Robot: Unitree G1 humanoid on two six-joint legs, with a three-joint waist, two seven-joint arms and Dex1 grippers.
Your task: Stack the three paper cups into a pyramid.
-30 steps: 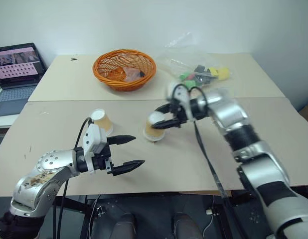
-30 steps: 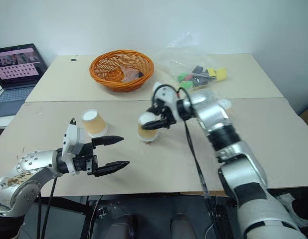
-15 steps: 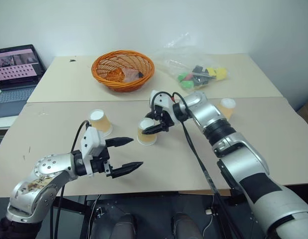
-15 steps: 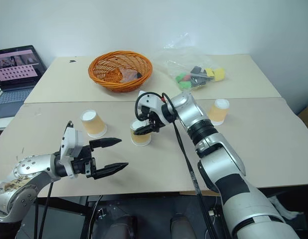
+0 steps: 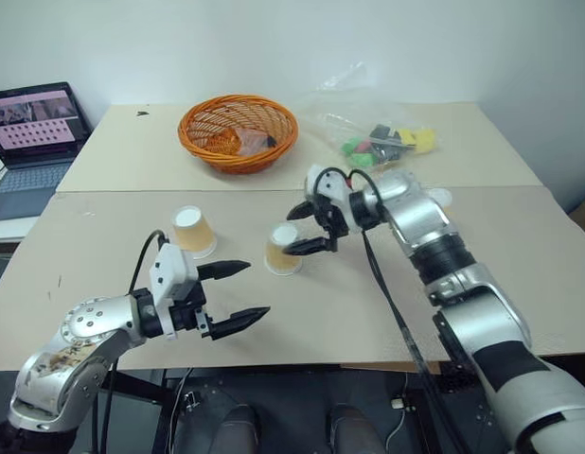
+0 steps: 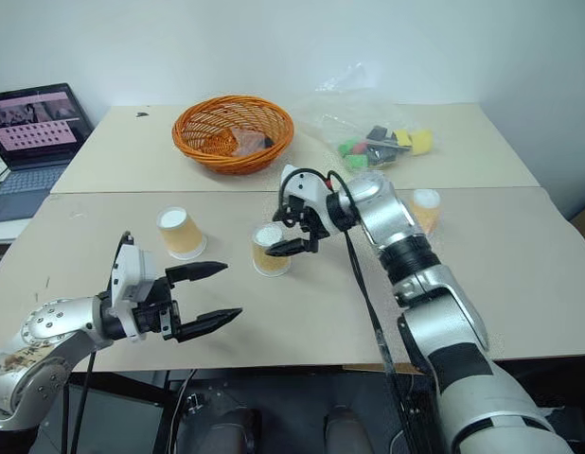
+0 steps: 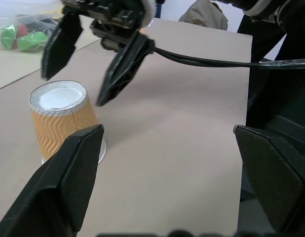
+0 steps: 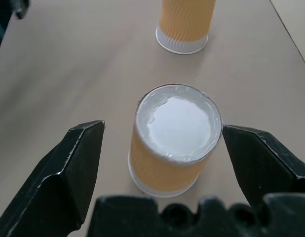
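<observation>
Right claw [image 6: 291, 229] spread wide beside upturned middle paper cup [image 6: 270, 250], left claw [image 6: 207, 296] likewise open.

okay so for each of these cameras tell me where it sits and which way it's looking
Left and right eye views: on the head, looking forward and down at the table; both arms show.
Left wrist view: along the open left gripper, toward the middle cup and the right gripper.
Right wrist view: down between the open right gripper's fingers onto that cup.
Shared: all views show the middle cup.
</observation>
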